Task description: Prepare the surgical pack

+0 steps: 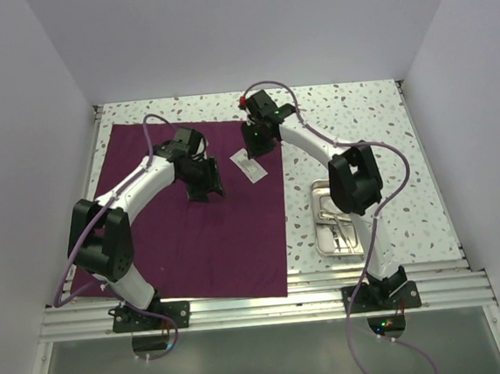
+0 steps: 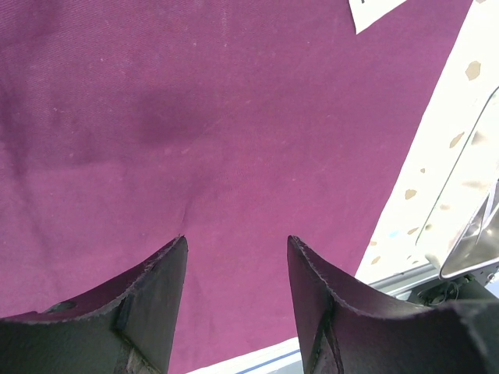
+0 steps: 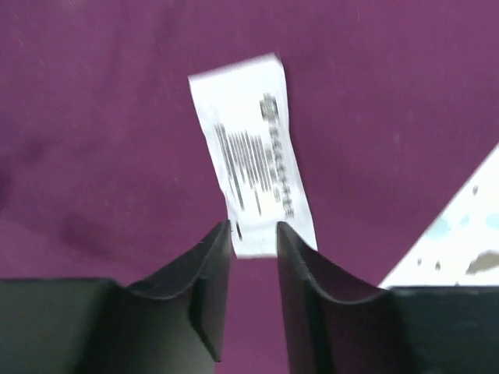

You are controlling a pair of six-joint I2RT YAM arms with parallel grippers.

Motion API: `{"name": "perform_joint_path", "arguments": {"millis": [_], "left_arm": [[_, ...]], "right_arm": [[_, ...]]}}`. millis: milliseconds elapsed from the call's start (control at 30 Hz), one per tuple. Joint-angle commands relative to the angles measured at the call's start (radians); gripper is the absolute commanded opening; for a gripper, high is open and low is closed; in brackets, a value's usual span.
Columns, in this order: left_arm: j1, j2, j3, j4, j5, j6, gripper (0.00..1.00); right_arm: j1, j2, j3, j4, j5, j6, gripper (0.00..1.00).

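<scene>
I've got the maroon cloth (image 1: 194, 244) spread flat over the left half of the worktop (image 1: 358, 116) as the wrapping base. My right gripper (image 3: 253, 226) hangs low over its right margin, toward the far edge. The jaws are parted a little, and the white packet (image 3: 253, 156) lies label-up on the cloth just beyond the tips, not yet picked up, as I read it. My left gripper (image 2: 236, 241) is about half open over bare cloth, holding nothing. The steel tray (image 1: 318, 233) with the instruments (image 1: 340, 232) sits off the cloth by the near right edge, within the right arm's reach, probably next.
</scene>
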Motion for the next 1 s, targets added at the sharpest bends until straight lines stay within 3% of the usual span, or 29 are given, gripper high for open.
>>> {"name": "perform_joint_path", "arguments": {"millis": [0,100,267,967], "left_arm": [[-0.002,-0.001,0.038,0.031,0.008,-0.007,0.57],[-0.002,0.005,0.036,0.031,0.014,-0.007,0.58],[-0.002,0.004,0.025,0.042,0.022,-0.015,0.57],[-0.002,-0.002,-0.015,0.071,0.050,-0.018,0.57]], "right_arm": [[0.005,0.051,0.087,0.101,-0.034,-0.020,0.36],[0.005,0.104,0.145,0.118,-0.031,-0.038,0.42],[0.007,0.186,0.235,0.104,-0.008,-0.064,0.41],[0.007,0.263,0.258,0.101,0.047,-0.101,0.38]]}}
